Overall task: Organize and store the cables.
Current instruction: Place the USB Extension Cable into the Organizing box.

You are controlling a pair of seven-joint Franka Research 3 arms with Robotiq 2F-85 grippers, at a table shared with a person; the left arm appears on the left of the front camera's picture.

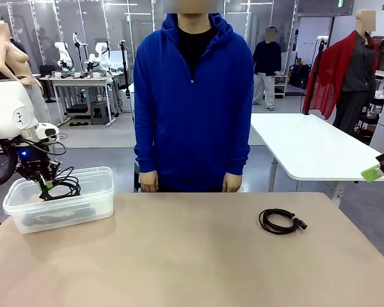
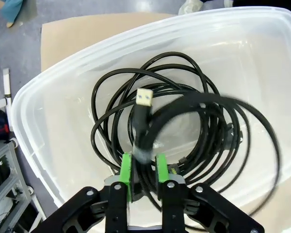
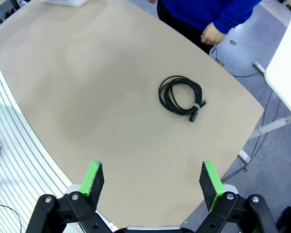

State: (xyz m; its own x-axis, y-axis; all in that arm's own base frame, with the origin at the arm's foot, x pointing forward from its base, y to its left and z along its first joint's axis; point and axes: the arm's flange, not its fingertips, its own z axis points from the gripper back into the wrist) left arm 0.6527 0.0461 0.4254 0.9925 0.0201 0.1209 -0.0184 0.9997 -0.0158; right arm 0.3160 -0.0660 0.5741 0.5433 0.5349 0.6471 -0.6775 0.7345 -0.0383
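Observation:
One coiled black cable (image 1: 280, 221) (image 3: 180, 95) lies on the tan table, right of centre, in front of the person. My left gripper (image 1: 47, 187) (image 2: 144, 170) hangs inside the clear plastic box (image 1: 83, 174) (image 2: 39, 97) at the table's left end. Its green pads stand slightly apart, and a blurred black cable (image 1: 65, 184) (image 2: 184, 102) with a USB plug (image 2: 144, 97) runs loosely between them. Its loops spill onto more black coils at the box bottom. My right gripper (image 1: 376, 171) (image 3: 153, 179) is open and empty, high off the table's right edge.
A person in a blue hoodie (image 1: 192, 96) stands at the far edge, hands (image 1: 148, 181) hanging just behind the table. A white table (image 1: 313, 147) stands behind on the right.

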